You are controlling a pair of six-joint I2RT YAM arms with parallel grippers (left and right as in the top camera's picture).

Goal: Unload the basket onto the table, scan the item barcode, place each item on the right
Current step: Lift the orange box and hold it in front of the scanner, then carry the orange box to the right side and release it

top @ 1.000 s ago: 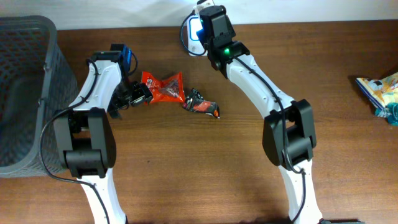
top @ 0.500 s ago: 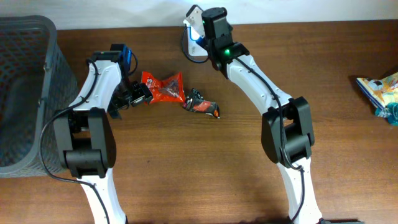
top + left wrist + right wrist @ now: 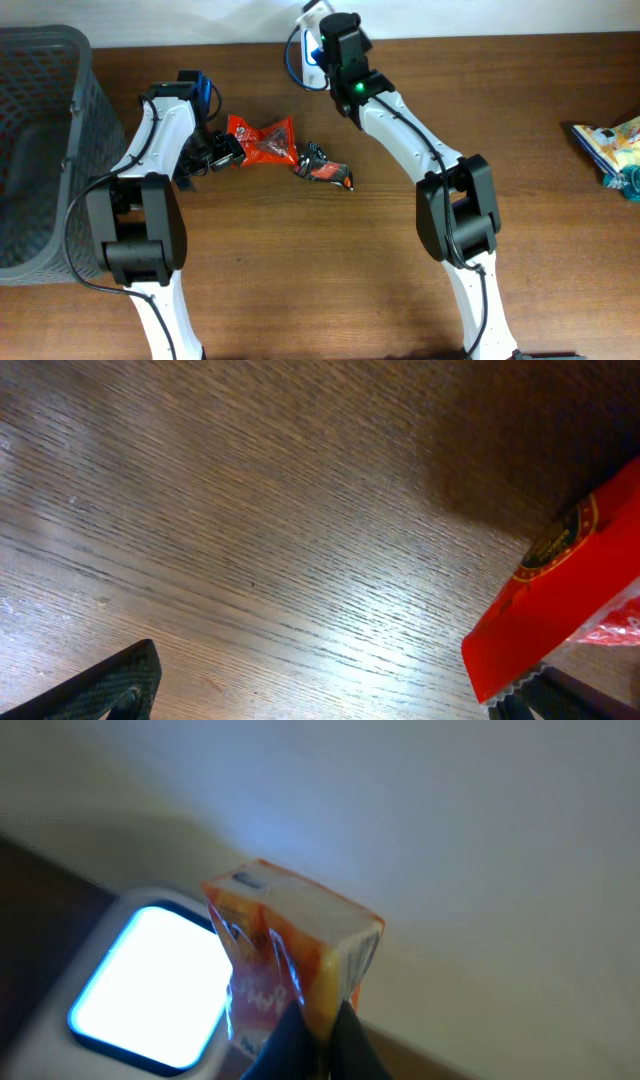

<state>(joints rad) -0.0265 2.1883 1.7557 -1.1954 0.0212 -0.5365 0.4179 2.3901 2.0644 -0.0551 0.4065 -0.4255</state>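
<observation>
My right gripper point(image 3: 316, 1032) is shut on an orange and white snack packet point(image 3: 290, 945), pinching its lower edge. The packet hangs just beside the scanner's point(image 3: 148, 982) glowing white-blue window. From overhead the right gripper point(image 3: 320, 28) sits at the table's far edge over the scanner point(image 3: 312, 58), with the packet point(image 3: 311, 12) sticking out past it. My left gripper point(image 3: 330, 705) is open low over the wood. A red packet point(image 3: 560, 595) lies at its right finger point(image 3: 560, 700) and is not gripped. Overhead, that red packet point(image 3: 262, 140) lies right of the left gripper point(image 3: 207, 155).
A dark wrapped snack point(image 3: 325, 172) lies right of the red packet. A grey mesh basket point(image 3: 40, 150) fills the left edge. Colourful packets point(image 3: 610, 145) lie at the right edge. A pale wall runs along the table's far side.
The right gripper has shifted slightly left and back with the orange packet, turning it over the lit scanner. The left arm and the packets on the table have not moved.
</observation>
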